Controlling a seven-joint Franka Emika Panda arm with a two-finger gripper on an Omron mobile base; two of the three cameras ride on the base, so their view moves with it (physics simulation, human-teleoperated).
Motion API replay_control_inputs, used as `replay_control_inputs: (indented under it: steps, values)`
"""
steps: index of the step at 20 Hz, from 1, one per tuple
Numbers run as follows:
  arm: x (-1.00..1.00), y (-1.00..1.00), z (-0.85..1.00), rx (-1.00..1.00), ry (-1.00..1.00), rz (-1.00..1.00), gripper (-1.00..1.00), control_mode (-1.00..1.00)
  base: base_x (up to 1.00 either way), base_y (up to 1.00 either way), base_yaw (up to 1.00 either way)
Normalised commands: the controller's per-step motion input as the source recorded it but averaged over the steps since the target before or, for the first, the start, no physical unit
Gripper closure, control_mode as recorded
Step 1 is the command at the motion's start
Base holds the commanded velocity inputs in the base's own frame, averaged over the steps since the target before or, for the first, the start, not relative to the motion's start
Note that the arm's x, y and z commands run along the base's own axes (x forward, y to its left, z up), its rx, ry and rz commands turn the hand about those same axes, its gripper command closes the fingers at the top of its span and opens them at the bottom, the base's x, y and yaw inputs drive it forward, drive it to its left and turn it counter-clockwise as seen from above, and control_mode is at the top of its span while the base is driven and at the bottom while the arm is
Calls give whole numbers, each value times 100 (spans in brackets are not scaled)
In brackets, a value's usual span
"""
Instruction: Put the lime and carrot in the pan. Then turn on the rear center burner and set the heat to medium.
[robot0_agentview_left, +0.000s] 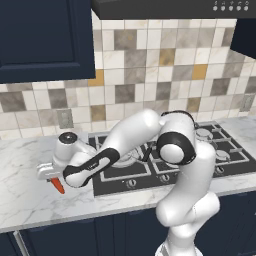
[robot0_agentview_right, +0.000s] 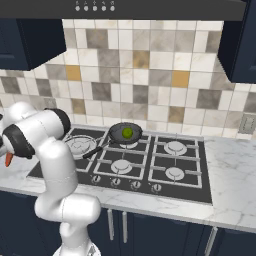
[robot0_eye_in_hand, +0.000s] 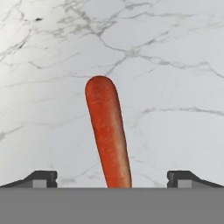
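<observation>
The orange-red carrot lies flat on the white marble counter, left of the cooktop. My gripper hangs just above it, open, with one finger on each side and the carrot's thin end between them. In the left base view the gripper is low over the counter with the carrot poking out beneath it. The black pan stands on the rear middle grates of the cooktop with the lime inside it. The rear center burner is partly hidden under the pan.
The black cooktop has a row of knobs along its front edge. A large silver burner sits at its left. The pan's handle points toward the front left. Dark cabinets and a hood hang overhead.
</observation>
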Motion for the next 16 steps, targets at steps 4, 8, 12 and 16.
replay_control_inputs:
  steps: [4,8,12,16]
  values:
    - [3,16,-15,0,0,5,-100,-100,0,0,0]
    - [14,0,-16,-3,0,1,-100,-100,0,0,0]
    - [14,0,-15,-4,0,0,-100,-100,0,0,0]
    - [1,4,-22,-2,0,0,-100,-100,0,0,0]
